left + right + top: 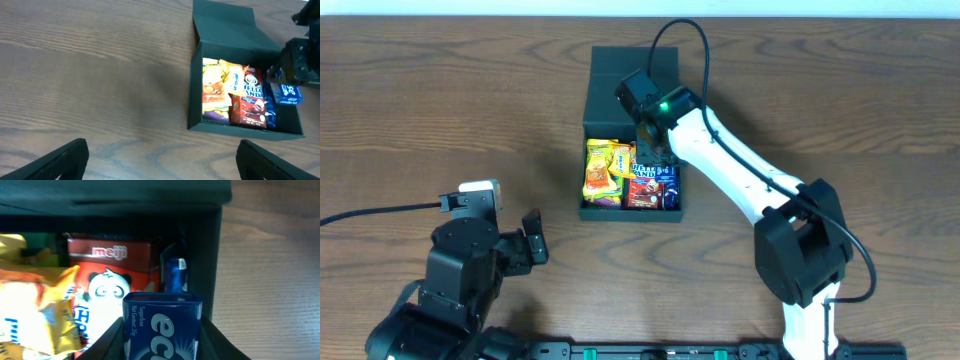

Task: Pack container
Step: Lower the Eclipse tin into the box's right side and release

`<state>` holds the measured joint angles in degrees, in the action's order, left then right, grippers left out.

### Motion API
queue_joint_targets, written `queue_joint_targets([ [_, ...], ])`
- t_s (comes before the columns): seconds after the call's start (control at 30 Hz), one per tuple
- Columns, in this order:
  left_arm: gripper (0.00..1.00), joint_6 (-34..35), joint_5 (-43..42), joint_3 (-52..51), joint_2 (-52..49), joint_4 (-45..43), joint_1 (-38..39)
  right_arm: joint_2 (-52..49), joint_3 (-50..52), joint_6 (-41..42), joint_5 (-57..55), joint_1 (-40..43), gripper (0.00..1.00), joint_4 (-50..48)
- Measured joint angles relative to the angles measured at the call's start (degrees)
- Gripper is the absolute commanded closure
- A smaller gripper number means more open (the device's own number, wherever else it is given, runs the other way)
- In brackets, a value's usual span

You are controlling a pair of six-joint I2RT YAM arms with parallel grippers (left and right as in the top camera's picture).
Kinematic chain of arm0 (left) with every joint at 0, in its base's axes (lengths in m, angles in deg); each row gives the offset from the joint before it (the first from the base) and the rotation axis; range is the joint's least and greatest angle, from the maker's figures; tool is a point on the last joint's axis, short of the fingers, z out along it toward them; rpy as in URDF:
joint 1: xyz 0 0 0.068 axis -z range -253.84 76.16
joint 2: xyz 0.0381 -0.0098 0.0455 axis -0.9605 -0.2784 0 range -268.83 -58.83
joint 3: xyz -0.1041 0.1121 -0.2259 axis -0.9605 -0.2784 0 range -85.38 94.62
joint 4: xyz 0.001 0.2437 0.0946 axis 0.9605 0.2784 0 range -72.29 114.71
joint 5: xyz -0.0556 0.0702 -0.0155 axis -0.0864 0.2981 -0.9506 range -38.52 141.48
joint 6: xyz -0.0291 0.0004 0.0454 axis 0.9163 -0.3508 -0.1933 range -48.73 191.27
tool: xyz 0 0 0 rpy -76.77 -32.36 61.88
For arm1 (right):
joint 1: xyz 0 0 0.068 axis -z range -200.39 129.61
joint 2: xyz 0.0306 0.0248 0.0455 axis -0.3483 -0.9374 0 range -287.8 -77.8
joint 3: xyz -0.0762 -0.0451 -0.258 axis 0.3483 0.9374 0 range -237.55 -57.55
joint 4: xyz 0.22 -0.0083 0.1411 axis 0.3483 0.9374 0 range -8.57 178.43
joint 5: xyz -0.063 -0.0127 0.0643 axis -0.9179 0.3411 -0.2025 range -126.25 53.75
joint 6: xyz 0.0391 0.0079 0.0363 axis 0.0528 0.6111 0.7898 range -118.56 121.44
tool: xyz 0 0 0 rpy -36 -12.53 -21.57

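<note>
At the centre of the tabletop (440,90), the container (630,214) lies open, with its flap lid (625,75) folded flat on the far side. Inside it, yellow snack packets (603,170) fill the left part. A red Hello Panda box (642,188) lies just beside them, and a blue packet (175,275) stands along the right wall.

Right gripper (653,148): poised over the container's right half. Its 2 fingers (107,342) are closed against the sides of a blue pack (162,325). The pack hangs above the Hello Panda box and the blue packet; whether it touches them cannot be told.

Left gripper (527,243): well apart from the container, over the near-left part of the tabletop. Its 2 fingers (55,160) are spread wide with nothing between them.
</note>
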<state>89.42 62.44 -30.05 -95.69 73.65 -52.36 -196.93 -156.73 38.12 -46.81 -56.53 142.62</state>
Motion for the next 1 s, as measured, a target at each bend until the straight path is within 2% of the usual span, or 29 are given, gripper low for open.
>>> queue_joint_targets([
  [0.1, 0.05, 0.0, 0.0, 0.0, 0.0, 0.0, 0.0, 0.0, 0.6, 0.3, -0.2, 0.0, 0.43, 0.0],
  [0.17, 0.05, 0.0, 0.0, 0.0, 0.0, 0.0, 0.0, 0.0, 0.6, 0.5, 0.0, 0.0, 0.37, -0.3],
  [0.47, 0.05, 0.0, 0.0, 0.0, 0.0, 0.0, 0.0, 0.0, 0.5, 0.5, 0.1, -0.2, 0.33, 0.0],
  [0.73, 0.05, 0.0, 0.0, 0.0, 0.0, 0.0, 0.0, 0.7, -4.5, 0.4, 0.3, -0.2, 0.27, 3.7],
  [0.9, 0.05, 0.0, 0.0, 0.0, 0.0, 0.0, 0.0, 6.4, -6.3, -0.5, 0.3, -0.2, 0.18, 2.0],
  [1.0, 0.05, 0.0, 0.0, 0.0, 0.0, 0.0, 0.0, 10.6, -7.0, -1.4, 0.4, 0.2, 0.18, 1.1],
])
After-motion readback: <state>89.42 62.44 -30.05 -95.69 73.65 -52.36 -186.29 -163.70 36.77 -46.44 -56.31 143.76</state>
